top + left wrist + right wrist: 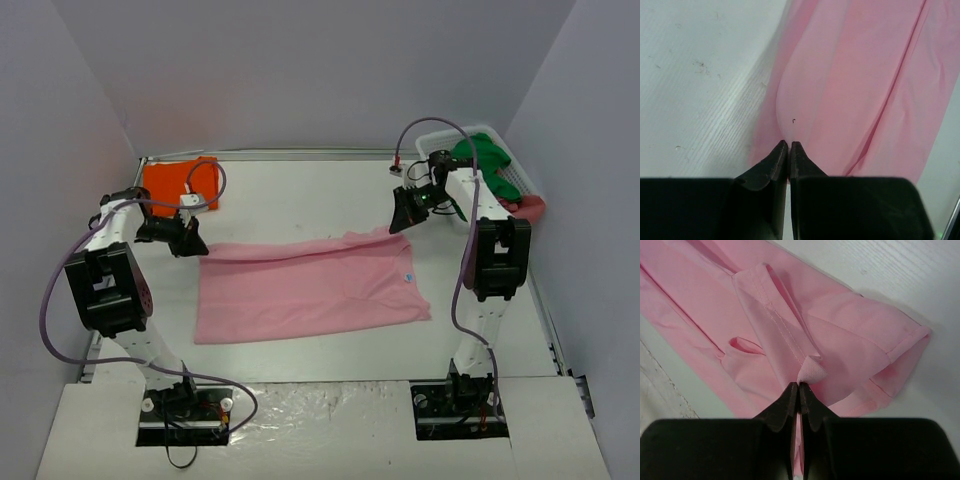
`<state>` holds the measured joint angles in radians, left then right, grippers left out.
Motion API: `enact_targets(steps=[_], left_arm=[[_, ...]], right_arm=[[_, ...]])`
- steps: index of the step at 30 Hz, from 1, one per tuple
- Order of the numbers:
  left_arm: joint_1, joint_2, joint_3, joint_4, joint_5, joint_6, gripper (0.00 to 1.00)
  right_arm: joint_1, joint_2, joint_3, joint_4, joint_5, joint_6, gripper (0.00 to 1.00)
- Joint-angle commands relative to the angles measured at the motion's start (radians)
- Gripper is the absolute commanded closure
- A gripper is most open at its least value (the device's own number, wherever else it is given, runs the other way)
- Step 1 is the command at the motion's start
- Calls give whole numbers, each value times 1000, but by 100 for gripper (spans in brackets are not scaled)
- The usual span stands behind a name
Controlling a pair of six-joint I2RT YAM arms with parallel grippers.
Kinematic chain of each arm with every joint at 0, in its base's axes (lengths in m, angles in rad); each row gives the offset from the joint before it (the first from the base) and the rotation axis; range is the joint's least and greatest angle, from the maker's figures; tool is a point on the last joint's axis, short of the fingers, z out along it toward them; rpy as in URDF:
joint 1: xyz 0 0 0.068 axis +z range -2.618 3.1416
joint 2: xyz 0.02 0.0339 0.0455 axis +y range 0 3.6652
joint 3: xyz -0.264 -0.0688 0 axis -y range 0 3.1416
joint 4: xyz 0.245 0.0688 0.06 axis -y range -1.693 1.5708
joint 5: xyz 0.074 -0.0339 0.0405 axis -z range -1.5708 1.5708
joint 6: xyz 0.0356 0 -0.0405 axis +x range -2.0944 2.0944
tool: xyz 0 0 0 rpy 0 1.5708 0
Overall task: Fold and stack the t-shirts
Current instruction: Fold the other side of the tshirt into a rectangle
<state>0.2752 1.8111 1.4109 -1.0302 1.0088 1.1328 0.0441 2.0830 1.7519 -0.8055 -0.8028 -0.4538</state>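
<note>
The light pink t-shirt [310, 287] lies spread across the middle of the table, its far edge lifted at both ends. My left gripper [192, 243] is shut on its far left edge; the left wrist view shows the pink cloth [850, 90] pinched between the closed jaws at my left gripper [790, 145]. My right gripper [405, 222] is shut on the far right edge, where a hemmed fold of the pink cloth [790, 325] bunches at my right gripper [799, 386]. The bright orange t-shirt [176, 184] lies folded at the far left corner.
A white slatted basket [440, 143] at the far right holds green cloth [490, 165] and a red piece [530, 208]. White walls enclose the table on three sides. Cables loop from both arms.
</note>
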Motion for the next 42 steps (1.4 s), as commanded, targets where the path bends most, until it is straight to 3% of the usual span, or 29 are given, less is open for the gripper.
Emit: enact_targets(steps=[1, 18, 42], left_arm=[[-5, -78, -21, 33, -18, 64, 98], [-71, -179, -194, 171, -183, 99, 98], [-74, -233, -219, 191, -236, 91, 98]], right_arm=[[22, -63, -14, -69, 16, -40, 100], [46, -69, -58, -106, 70, -85, 100], [43, -98, -86, -199, 53, -166, 100]])
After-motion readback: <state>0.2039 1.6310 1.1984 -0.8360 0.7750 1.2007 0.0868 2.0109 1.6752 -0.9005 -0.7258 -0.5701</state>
